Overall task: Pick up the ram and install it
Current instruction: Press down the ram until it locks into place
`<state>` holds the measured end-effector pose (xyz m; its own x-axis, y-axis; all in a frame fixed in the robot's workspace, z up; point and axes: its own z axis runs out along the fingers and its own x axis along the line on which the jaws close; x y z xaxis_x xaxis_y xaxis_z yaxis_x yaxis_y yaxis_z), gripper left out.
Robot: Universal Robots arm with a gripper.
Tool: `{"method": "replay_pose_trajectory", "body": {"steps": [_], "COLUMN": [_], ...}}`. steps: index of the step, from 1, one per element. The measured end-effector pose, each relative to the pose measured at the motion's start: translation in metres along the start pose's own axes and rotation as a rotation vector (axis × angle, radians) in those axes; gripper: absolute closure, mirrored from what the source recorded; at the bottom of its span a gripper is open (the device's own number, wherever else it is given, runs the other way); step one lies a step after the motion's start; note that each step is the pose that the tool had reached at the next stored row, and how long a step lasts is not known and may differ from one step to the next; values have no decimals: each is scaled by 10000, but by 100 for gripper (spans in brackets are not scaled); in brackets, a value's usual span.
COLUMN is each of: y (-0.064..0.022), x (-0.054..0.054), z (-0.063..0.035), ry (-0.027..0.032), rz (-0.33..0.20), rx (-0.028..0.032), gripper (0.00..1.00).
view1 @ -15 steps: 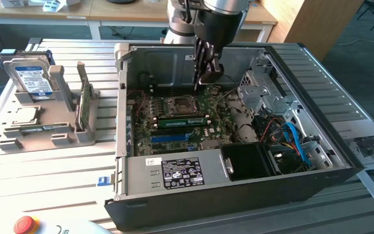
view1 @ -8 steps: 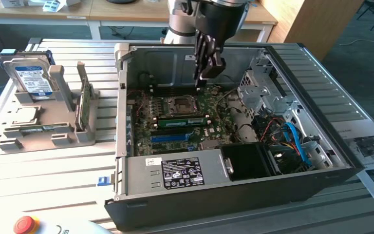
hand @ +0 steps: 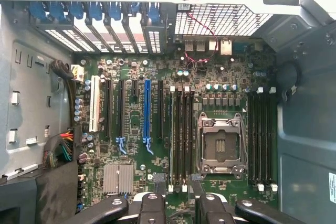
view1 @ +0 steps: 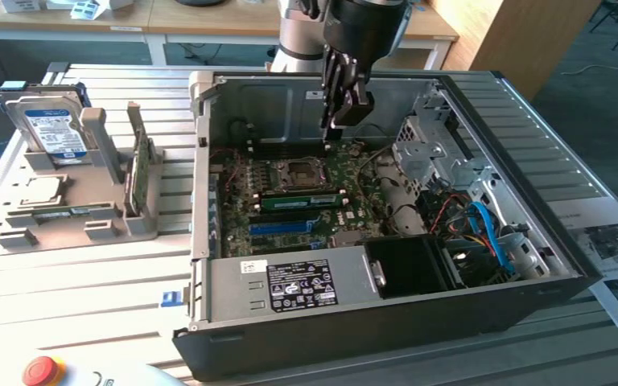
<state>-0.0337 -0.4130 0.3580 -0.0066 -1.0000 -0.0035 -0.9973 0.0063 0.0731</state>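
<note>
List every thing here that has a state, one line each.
Black robot fingers: open, empty, above the green motherboard.
Long thin green ram stick: on edge in a motherboard slot, apart from the fingers.
Black computer case: on its side, side panel off.
Long bright-blue motherboard slot: empty.
Silver hard drive with blue label: upright in the grey plastic holder.

Pale grey arm (view1: 293, 36), black wrist housing (view1: 368, 24); black pincer (view1: 341, 121), silver screws (hand: 152, 196)
</note>
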Motion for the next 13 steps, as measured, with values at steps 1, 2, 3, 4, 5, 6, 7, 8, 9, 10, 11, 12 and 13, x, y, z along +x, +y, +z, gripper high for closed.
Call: {"method": "replay_pose_trajectory", "body": {"steps": [1, 2, 3, 4, 5, 6, 7, 8, 9, 10, 11, 12, 13], "y": [0, 0, 0, 0, 0, 0, 0, 0, 0, 0, 0, 0, 0], "x": [0, 0, 0, 0, 0, 0, 0, 0, 0, 0, 0, 0, 0], "z": [0, 0, 0, 0, 0, 0, 0, 0, 0, 0, 0, 0, 0], "ry": [0, 1, 1, 1, 0, 1, 0, 1, 0, 1, 0, 0, 0], "rz": [0, 0, 0, 0, 0, 0, 0, 0, 0, 0, 0, 0, 0], "rx": [0, 0, 0, 0, 0, 0, 0, 0, 0, 0, 0, 0, 0], "gripper": [69, 69, 69, 69, 69, 69, 69, 69, 71, 71, 77, 83, 83]}}
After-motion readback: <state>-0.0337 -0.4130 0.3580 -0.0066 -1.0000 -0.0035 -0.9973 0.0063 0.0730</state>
